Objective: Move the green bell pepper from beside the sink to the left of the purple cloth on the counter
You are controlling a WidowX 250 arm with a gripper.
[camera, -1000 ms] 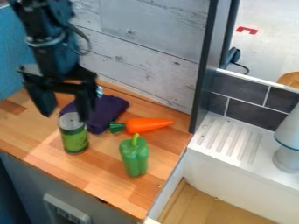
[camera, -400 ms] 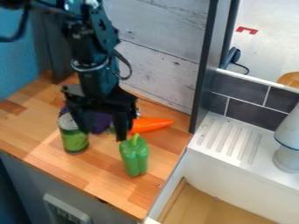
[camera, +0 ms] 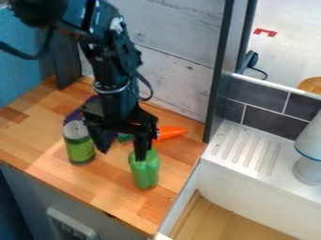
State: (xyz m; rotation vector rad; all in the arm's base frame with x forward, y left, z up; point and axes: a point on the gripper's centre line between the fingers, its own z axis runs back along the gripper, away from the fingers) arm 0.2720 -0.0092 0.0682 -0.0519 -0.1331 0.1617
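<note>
Jaws spread apart, empty; gripper (camera: 122,153) has moved past the can (camera: 80,152) toward the green pepper (camera: 145,175), now by one fingertip: within easier reach, ungrasped.

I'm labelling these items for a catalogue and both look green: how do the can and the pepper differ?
The can has straight, round sides; the pepper is lobed. The can has a silvery top above its green band, while the pepper's visible skin is green throughout. Both stand upright on the wooden counter.
</note>
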